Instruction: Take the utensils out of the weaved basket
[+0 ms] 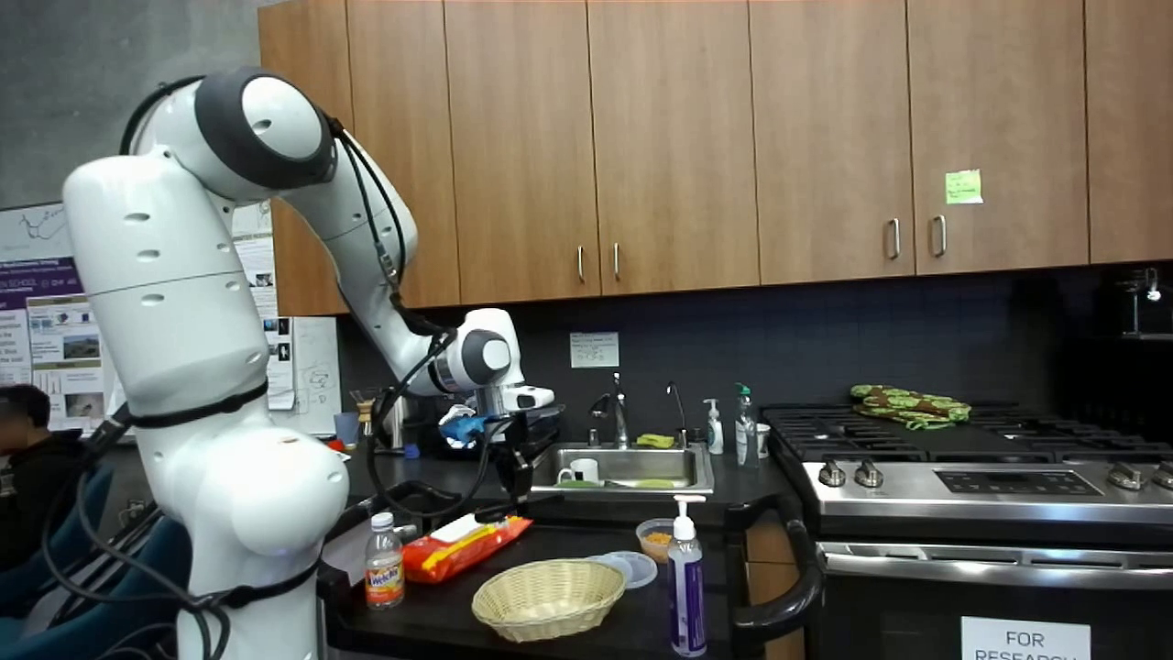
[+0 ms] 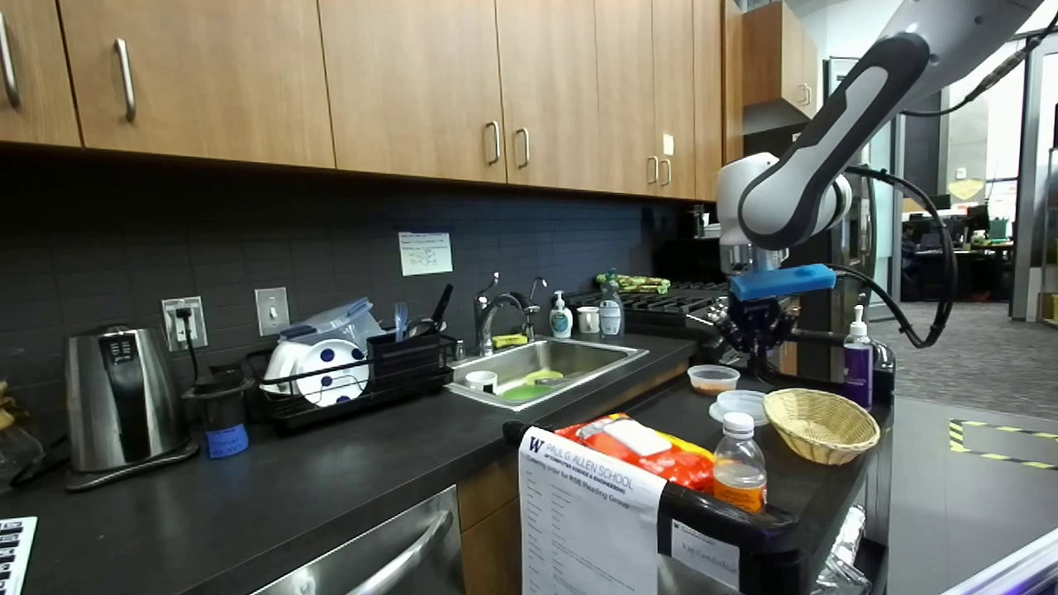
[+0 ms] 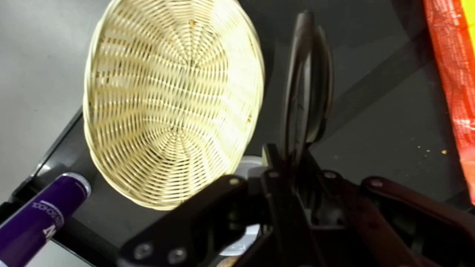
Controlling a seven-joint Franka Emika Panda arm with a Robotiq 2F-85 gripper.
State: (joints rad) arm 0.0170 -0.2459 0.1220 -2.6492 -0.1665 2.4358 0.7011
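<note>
The weaved basket [image 3: 174, 92] is a pale tan straw bowl on the black cart top. It also shows in both exterior views [image 1: 550, 600] [image 2: 822, 426]. No utensil shows inside it, only small crumbs. My gripper [image 3: 289, 159] is shut on a bundle of dark, shiny utensils [image 3: 308, 81] in the wrist view. They point away from the jaws, beside the basket's rim and apart from it, over the cart top. The gripper also shows above the cart in both exterior views [image 1: 515, 472] [image 2: 754, 330]. Their exact number and their height above the cart are hard to tell.
A red-orange packet [image 1: 463, 547] and a juice bottle [image 1: 384, 561] stand at one end of the cart. A purple pump bottle [image 1: 687, 591], clear lids [image 2: 741, 405] and a small food tub [image 2: 712, 378] are near the basket. The sink [image 1: 696, 477] is behind.
</note>
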